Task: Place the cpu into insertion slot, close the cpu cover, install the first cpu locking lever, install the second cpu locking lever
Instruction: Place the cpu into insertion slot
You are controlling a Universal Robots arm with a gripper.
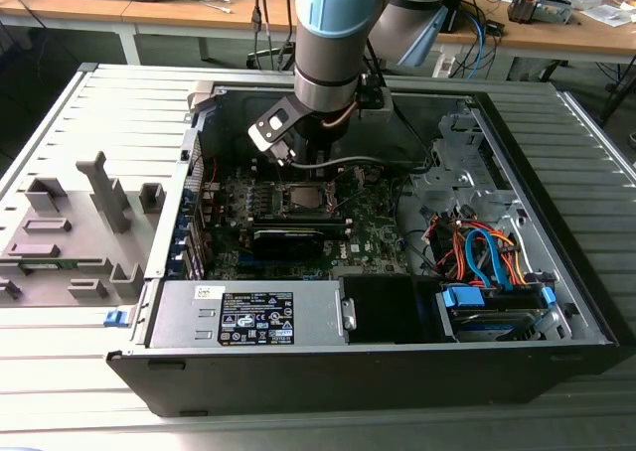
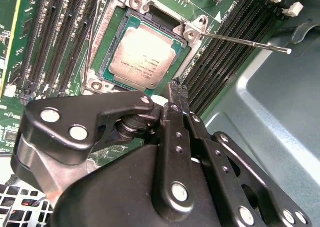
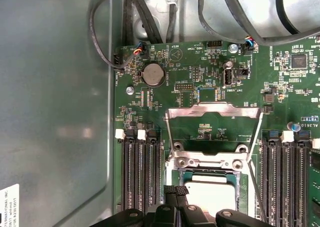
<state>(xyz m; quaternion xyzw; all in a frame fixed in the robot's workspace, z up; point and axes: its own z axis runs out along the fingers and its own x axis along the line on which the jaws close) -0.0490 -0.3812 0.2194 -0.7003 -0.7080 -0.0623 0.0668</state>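
Sitting flat inside the insertion slot (image 2: 131, 2) is the cpu (image 2: 142, 57), and its grey metal top is facing up. The gripper (image 2: 176, 89) is hanging just over one edge of the chip. Its fingers are pressing together with nothing between them.

The cpu cover (image 3: 212, 109) is standing flipped open over the green board (image 3: 165, 94), right beside the slot, so it is not shutting the chip in yet. I cannot tell how far back it is tipping. One thin locking lever (image 2: 245, 42) is sticking out to the side and is not hooked down.

I am guessing the cover is light, thin and stiff, and is swinging on a hinge. Its far bar is looking like the best place to push, softly. The chip is looking easy to hurt, so hard pressing is looking risky. The lever is looking springy and slippery, and its end is looking best for pushing.
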